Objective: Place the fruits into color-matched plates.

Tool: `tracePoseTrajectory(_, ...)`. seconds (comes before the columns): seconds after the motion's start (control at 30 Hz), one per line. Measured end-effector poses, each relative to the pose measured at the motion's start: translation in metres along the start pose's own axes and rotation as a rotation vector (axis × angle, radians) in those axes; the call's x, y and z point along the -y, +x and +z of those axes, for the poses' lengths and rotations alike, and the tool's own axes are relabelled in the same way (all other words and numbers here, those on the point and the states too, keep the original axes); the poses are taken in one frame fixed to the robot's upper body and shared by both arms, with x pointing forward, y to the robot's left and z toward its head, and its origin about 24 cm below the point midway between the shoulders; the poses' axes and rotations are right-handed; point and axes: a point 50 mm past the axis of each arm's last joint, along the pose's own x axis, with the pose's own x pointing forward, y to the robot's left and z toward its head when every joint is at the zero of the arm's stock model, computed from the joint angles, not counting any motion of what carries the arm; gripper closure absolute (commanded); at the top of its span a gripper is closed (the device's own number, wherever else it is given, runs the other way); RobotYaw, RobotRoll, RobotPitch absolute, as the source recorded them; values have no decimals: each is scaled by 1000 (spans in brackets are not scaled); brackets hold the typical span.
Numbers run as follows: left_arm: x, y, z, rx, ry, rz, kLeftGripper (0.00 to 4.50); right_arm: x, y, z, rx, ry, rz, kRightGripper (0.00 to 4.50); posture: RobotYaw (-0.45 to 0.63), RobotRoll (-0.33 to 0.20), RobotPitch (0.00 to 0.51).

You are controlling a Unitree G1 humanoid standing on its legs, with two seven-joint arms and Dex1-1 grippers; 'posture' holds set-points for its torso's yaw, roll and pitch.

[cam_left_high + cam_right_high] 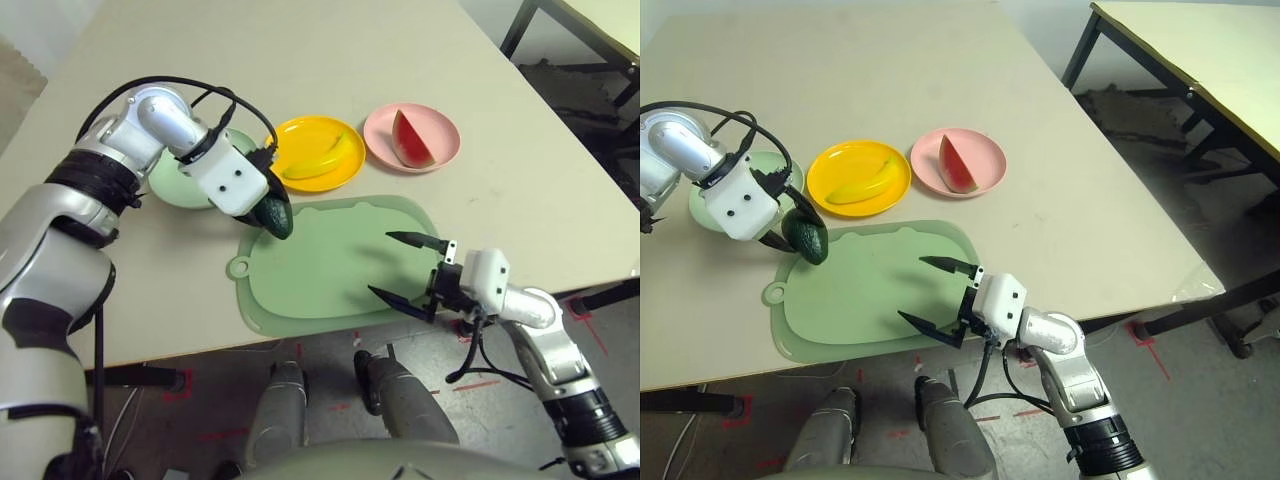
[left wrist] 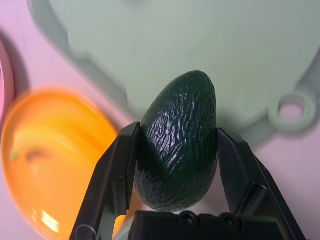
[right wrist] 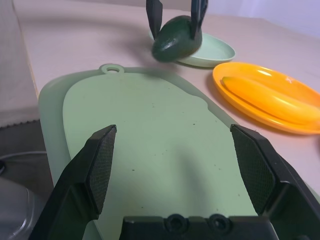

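While the left black two-fingered gripper [image 2: 177, 142] grips the dark green textured avocado [image 2: 177, 145] above the mint cutting mat's handle corner, the round pale green plastic plate [image 1: 178, 182] lies behind, toward the bench's left edge (the open right black gripper [image 1: 930, 294] is farther away).

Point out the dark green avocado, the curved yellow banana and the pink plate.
dark green avocado [image 2: 177, 145], left wrist view, wrinkled middle
curved yellow banana [image 1: 864, 187], right eye view, midsection
round pink plate [image 1: 447, 147], left eye view, right rim
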Motion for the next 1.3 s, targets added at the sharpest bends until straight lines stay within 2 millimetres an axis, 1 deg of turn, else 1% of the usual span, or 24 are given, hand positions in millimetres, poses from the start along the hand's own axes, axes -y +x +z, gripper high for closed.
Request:
tracePoseTrajectory(0.1, 9, -14, -20, -139, -103, 56, 1876, 1, 2, 6, 31, 66, -56, 0, -144, 0, 184)
tracePoseTrajectory(0.2, 21, -15, -37, -250, -194, 100, 1876, -3, 4, 11, 36, 121, -66, 0, -144, 0, 184)
tracePoseTrajectory(0.33, 32, -17, -52, -360, -263, 171, 1877, -9, 3, 18, 31, 126, -105, 0, -125, 0, 192)
tracePoseTrajectory(0.4, 35, -19, -56, -391, -288, 218, 1877, -10, 0, 21, 29, 120, -149, 0, -125, 0, 192)
tracePoseTrajectory(0.5, 39, -17, -62, -426, -328, 272, 1877, -16, -2, 20, 16, 135, -195, 0, -125, 0, 192)
tracePoseTrajectory(0.53, 41, -16, -64, -441, -337, 275, 1877, -17, -2, 19, 16, 142, -209, 0, -125, 0, 192)
tracePoseTrajectory(0.57, 43, -13, -66, -454, -343, 275, 1877, -17, -2, 18, 13, 144, -221, 0, -148, 0, 193)
tracePoseTrajectory(0.7, 52, -4, -71, -478, -371, 265, 1877, -16, -2, 18, 5, 136, -235, 0, -148, 0, 193)
tracePoseTrajectory(0.8, 55, -3, -74, -506, -382, 278, 1877, -16, -3, 18, -1, 131, -234, 0, -155, 0, 189)
tracePoseTrajectory(0.83, 55, -3, -75, -512, -383, 284, 1125, -16, -3, 18, -2, 130, -233, 0, -155, 0, 189)
tracePoseTrajectory(0.87, 56, -3, -75, -516, -386, 286, 881, -16, -3, 18, -5, 128, -232, 0, -150, 0, 189)
tracePoseTrajectory(0.93, 56, -4, -75, -514, -391, 295, 196, -16, -4, 18, -12, 123, -228, 0, -150, 0, 189)
tracePoseTrajectory(0.97, 56, -4, -75, -511, -392, 302, 36, -16, -4, 18, -11, 122, -227, 0, -143, 0, 190)
tracePoseTrajectory(1.2, 52, -7, -73, -484, -389, 344, 36, -14, -1, 18, -6, 116, -217, 0, -135, 0, 193)
tracePoseTrajectory(1.3, 46, -19, -70, -393, -452, 460, 36, -9, 1, 16, -16, 108, -210, 0, -125, 0, 196)
